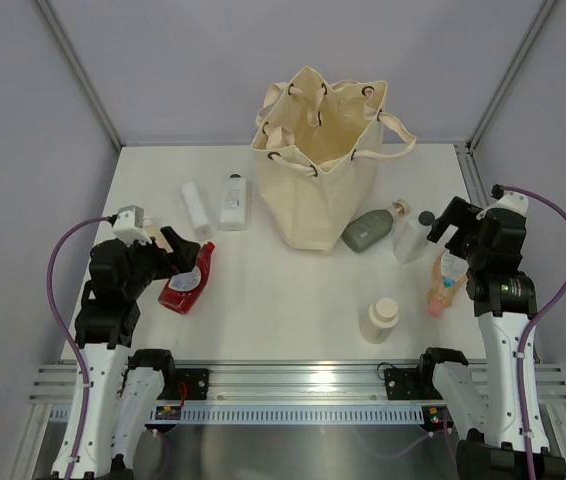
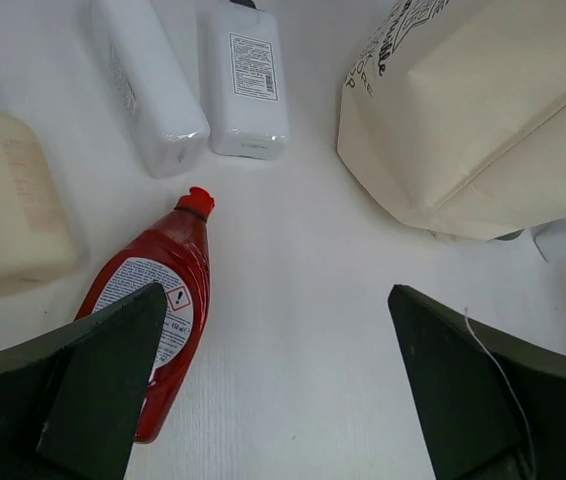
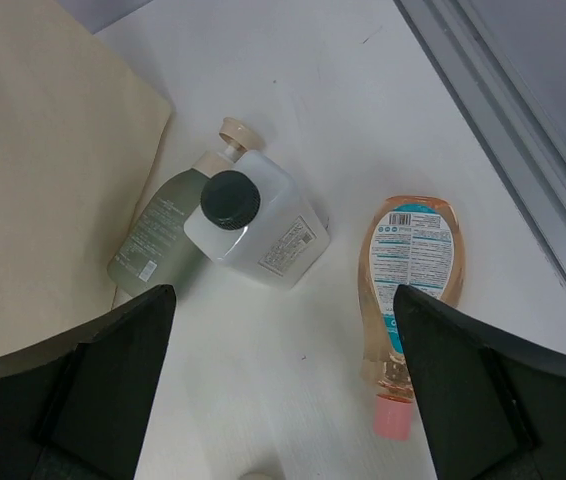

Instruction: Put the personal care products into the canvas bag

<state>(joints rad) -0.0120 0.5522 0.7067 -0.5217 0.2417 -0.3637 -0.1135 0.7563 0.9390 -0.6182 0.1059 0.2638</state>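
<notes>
near edge: spread wide and empty at left gripper (image 2: 275,300), poised over flat-lying red bottle (image 2: 163,275). same at right gripper (image 3: 283,300), above clear pink bottle (image 3: 410,260) and white black-capped bottle (image 3: 153,240). farther back, canvas bag (image 1: 313,205), upright, mouth open for drops.

Flat bottle (image 1: 187,282) lies left of the bag (image 1: 318,195).
</notes>
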